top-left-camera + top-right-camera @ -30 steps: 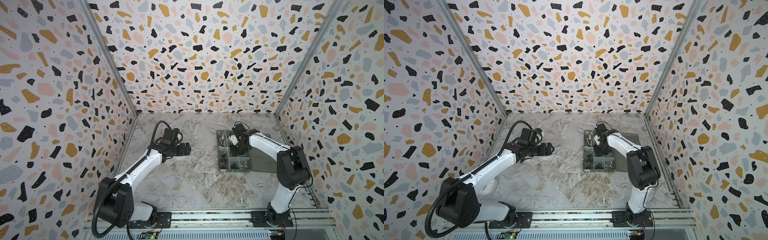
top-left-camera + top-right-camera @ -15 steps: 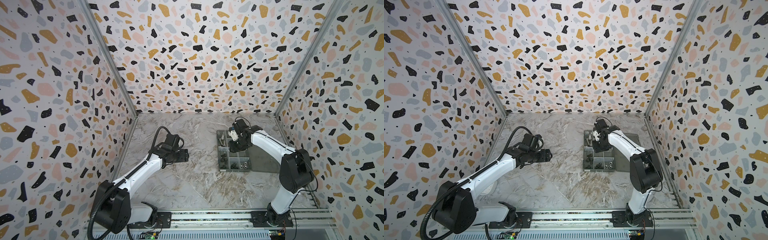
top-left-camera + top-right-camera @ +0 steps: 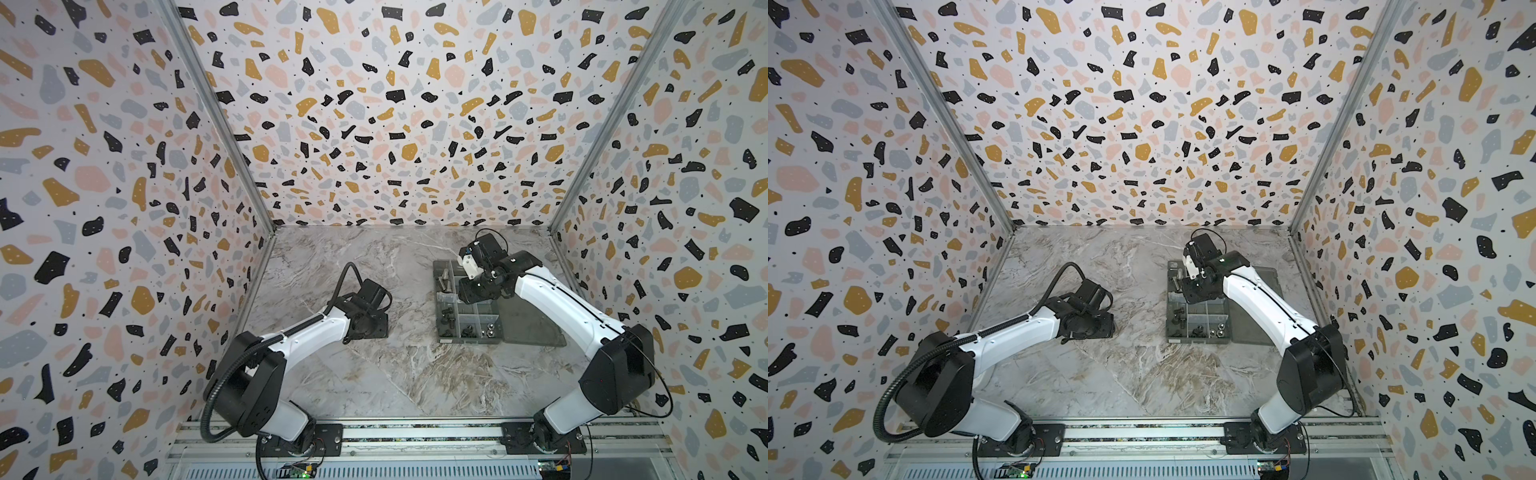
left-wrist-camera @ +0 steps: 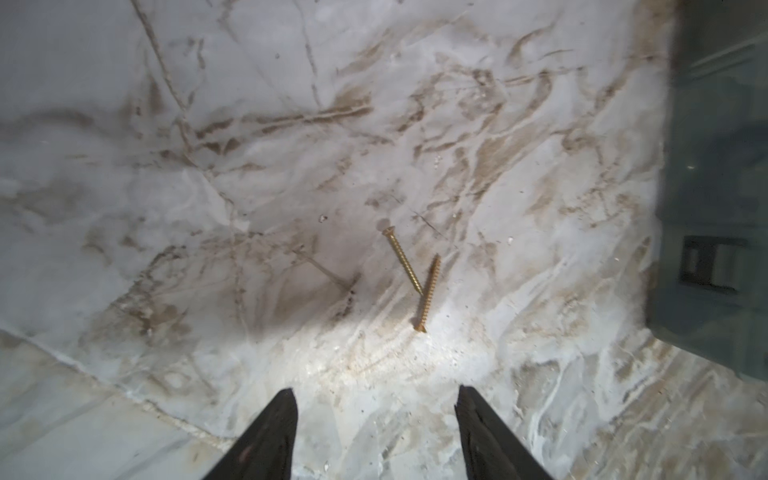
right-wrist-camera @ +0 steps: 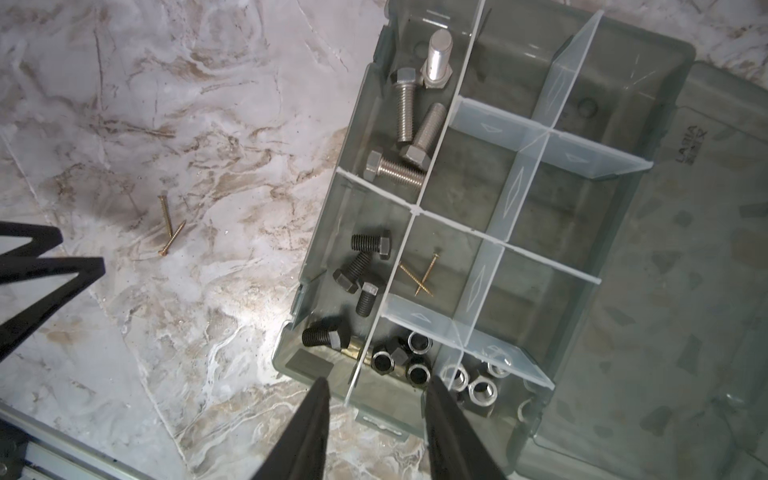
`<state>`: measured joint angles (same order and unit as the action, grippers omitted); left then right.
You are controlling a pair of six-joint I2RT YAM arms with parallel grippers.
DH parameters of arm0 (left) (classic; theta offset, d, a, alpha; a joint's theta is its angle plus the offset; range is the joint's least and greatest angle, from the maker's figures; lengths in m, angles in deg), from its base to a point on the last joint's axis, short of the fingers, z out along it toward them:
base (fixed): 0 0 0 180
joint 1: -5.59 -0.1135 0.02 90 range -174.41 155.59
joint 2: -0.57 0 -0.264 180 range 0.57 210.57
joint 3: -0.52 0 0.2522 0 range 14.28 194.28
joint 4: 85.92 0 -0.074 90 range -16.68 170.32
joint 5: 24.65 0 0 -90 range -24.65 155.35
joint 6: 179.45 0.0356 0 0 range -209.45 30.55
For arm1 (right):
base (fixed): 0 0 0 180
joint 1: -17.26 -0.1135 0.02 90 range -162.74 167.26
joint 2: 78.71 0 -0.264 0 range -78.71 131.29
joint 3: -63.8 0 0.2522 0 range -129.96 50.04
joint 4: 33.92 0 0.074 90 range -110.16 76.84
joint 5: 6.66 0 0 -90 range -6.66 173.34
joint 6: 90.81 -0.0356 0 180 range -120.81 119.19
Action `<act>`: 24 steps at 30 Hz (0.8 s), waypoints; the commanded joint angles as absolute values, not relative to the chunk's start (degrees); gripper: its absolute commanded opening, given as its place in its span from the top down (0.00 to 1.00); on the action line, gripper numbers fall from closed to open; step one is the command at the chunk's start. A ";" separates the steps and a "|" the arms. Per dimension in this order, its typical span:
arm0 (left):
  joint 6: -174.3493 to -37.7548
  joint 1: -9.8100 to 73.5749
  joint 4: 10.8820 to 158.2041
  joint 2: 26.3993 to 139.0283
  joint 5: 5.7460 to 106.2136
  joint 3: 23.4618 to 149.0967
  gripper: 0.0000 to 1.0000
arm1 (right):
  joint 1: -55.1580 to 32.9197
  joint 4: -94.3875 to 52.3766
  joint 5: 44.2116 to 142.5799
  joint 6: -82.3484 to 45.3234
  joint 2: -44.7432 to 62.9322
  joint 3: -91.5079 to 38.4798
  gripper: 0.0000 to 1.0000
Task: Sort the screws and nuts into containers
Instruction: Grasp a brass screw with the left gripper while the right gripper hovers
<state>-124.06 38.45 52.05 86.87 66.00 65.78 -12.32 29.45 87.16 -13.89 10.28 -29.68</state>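
My left gripper (image 4: 375, 390) hangs low over the marble table (image 4: 166, 124), left of centre in both top views, fingers spread, empty; two brass screws (image 4: 411, 274) lie just ahead. My right gripper (image 5: 377, 380), spread too, hovers over the containers (image 5: 623, 75), hiding some compartments from above.

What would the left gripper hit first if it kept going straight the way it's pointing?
Probably the marble tabletop just short of the two brass screws, which lie ahead of the open fingers of the left gripper. Depth is unclear, so the nearer screw could come first.
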 commanded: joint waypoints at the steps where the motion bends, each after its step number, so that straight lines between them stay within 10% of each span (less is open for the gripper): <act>1: -127.46 38.77 52.54 88.38 69.80 68.35 0.38 | -13.05 31.90 85.48 -15.60 6.59 -28.38 0.60; 24: -129.01 39.61 50.44 100.57 68.52 76.74 0.47 | -13.05 29.88 83.14 -17.52 -0.66 -21.14 0.60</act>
<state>-128.12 39.39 51.50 99.99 68.84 75.10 -13.08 29.67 83.90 -17.24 1.08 -21.62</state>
